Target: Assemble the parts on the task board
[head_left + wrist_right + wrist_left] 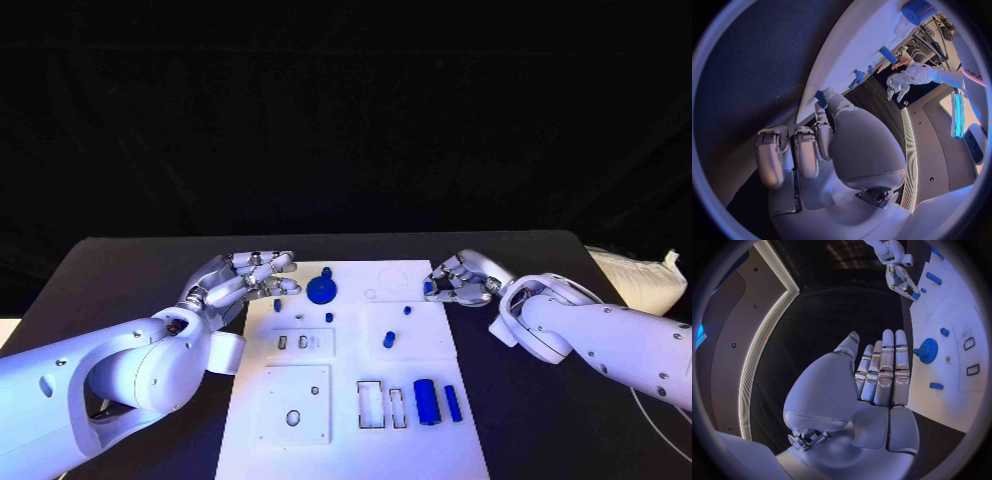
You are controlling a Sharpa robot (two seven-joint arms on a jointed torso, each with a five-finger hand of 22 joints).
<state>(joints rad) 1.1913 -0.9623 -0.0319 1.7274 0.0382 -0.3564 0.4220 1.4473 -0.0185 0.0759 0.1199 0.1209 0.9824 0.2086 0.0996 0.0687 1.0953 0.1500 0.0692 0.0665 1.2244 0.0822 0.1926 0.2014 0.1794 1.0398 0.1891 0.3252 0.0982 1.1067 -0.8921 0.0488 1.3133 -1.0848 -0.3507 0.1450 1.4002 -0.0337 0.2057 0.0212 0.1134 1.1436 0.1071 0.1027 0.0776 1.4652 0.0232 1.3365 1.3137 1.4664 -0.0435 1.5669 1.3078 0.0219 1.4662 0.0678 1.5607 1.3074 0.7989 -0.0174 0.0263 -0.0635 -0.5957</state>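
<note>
The white task board (346, 400) lies in the middle of the black tabletop (130, 270), its long side running away from the robot. Near its far end sits a blue gear (322, 290), with a small blue peg (329, 317) just beyond it toward the robot. Farther in, two more small blue pieces (389, 339) lie near the board's middle. At the near end, beside two empty rectangular slots (371, 404), a thick blue cylinder (426, 400) lies next to a thinner blue rod (453, 402). On the board's left side a raised white square plate (294, 403) carries an oval hole.

The left hand (248, 277) hovers at the board's far left edge, just beside the gear. In the left wrist view its fingers (886, 370) are stretched out straight and side by side, holding nothing.

The right hand (462, 283) sits at the board's far right edge, fingers curled inward. A small blue part (430, 288) shows at its fingertips, and in the right wrist view that blue part (821, 98) lies pinched at a fingertip against the board's edge.
</note>
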